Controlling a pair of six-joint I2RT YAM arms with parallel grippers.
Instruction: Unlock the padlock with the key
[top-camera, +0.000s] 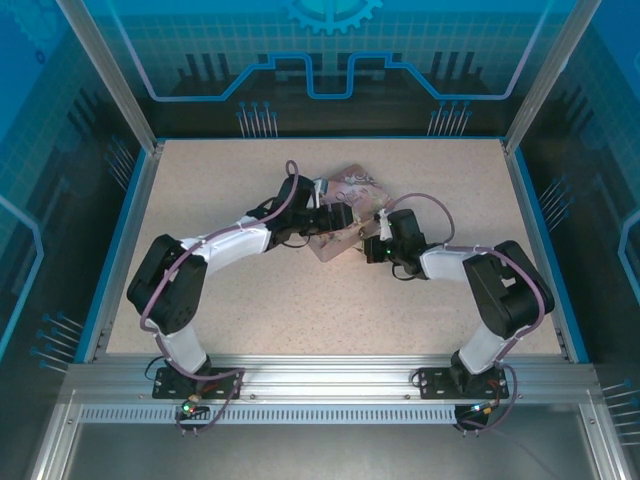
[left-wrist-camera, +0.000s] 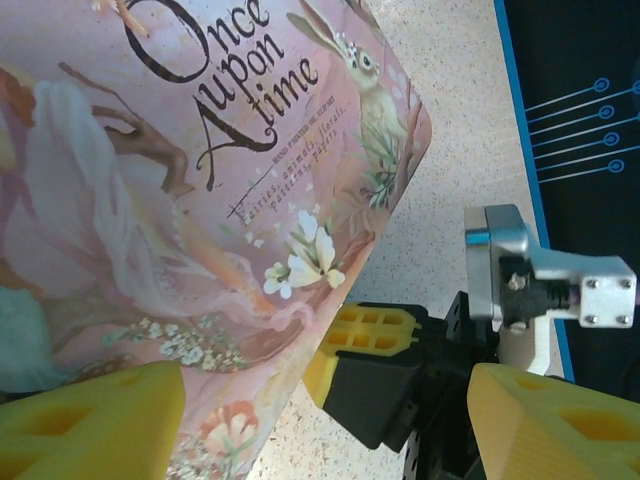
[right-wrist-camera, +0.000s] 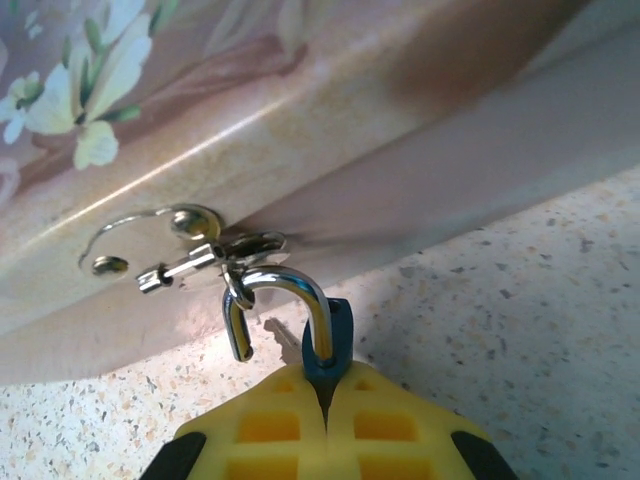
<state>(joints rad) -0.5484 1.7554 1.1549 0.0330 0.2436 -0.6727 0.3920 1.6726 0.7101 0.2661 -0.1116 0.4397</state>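
Fingers (right-wrist-camera: 250, 430) of my right gripper (right-wrist-camera: 325, 388) are pressed together, with only a thin seam between the yellow pads, and they pinch the lower part of the padlock (right-wrist-camera: 330, 335). Its blue-teal body stands upright out of my fingertips, just above the speckled table (right-wrist-camera: 520, 330). The silvery shackle (right-wrist-camera: 290, 285) rises from the body and bends over to the left. Its right leg goes into the body, while its left leg ends free in the air beside the body. The bend of the shackle is hooked into a small metal latch (right-wrist-camera: 215, 255) on the side wall of the pink tin (right-wrist-camera: 300, 120), so the padlock sits right at this wall. Beside the latch, a thin wire loop (right-wrist-camera: 125, 225) lies on the same wall.

My left gripper (left-wrist-camera: 320, 410) is spread wide. One yellow finger is at the lower edge of the tin's lid, which carries the words "Once upon a time"; whether it touches the tin I cannot tell. The other finger is well apart from the tin, over the table. Between them I see the yellow pad and black body of my right gripper, near the tin's edge.

From above, the tin lies in the middle of the table, and both my arms reach to it, one from each side.
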